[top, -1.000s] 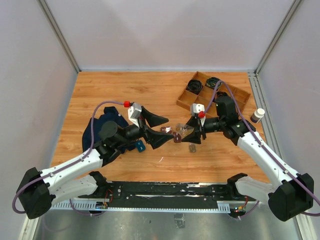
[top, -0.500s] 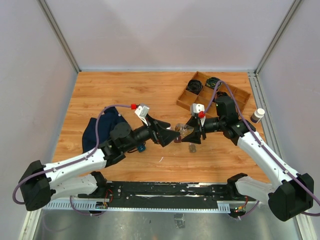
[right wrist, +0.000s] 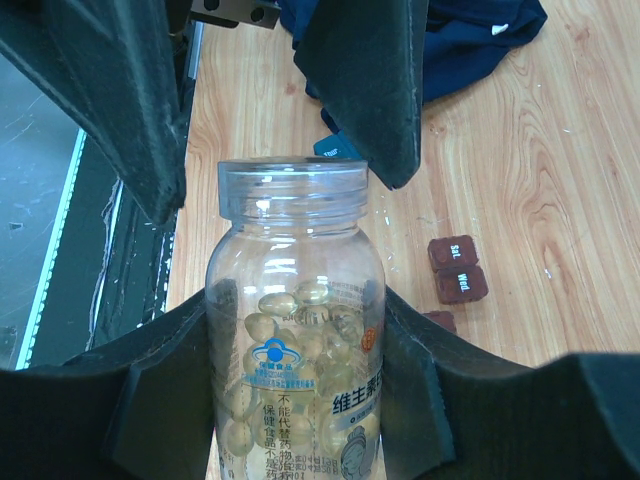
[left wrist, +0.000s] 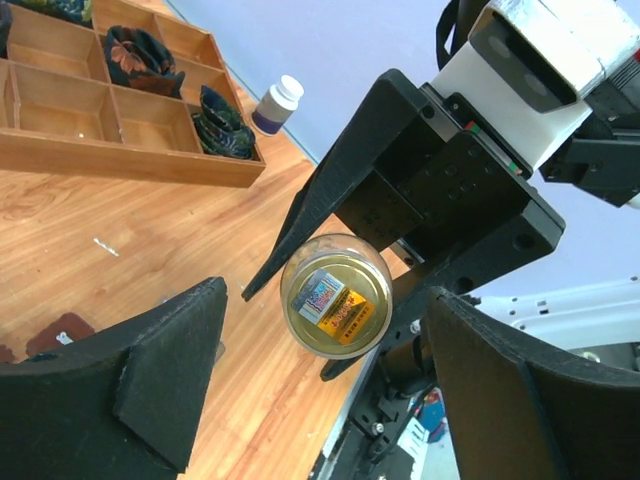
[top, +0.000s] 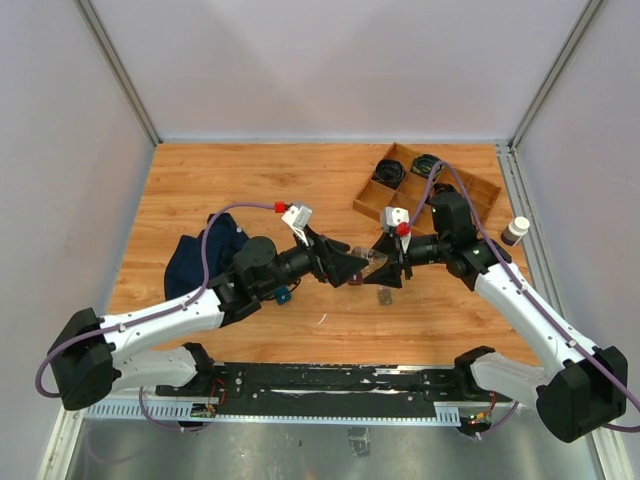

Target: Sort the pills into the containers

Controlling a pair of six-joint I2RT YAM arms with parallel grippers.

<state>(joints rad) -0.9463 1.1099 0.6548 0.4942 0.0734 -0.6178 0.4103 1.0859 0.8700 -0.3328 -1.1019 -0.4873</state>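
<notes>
the left claw (top: pixel 358 268) stands spread on either side of the cap (right wrist: pixel 293 188) of the pill bottle (right wrist: pixel 295 330). to do this well, it likely needs to centre on the cap and close squarely before any twist. the right claw (top: pixel 390 268) pinches the bottle's body above the counter (top: pixel 250 180), and the small brown boxes (right wrist: pixel 458 268) lie on the wood just beside it.

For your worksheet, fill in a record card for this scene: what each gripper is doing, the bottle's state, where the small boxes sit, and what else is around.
Right gripper: shut on the pill bottle
Pill bottle: clear, lid on, yellowish capsules inside
Left gripper: open, one finger on each side of the lid
Brown boxes: three, two touching, on the table
Also there: wooden tray, blue cloth, small white-capped bottle
</notes>
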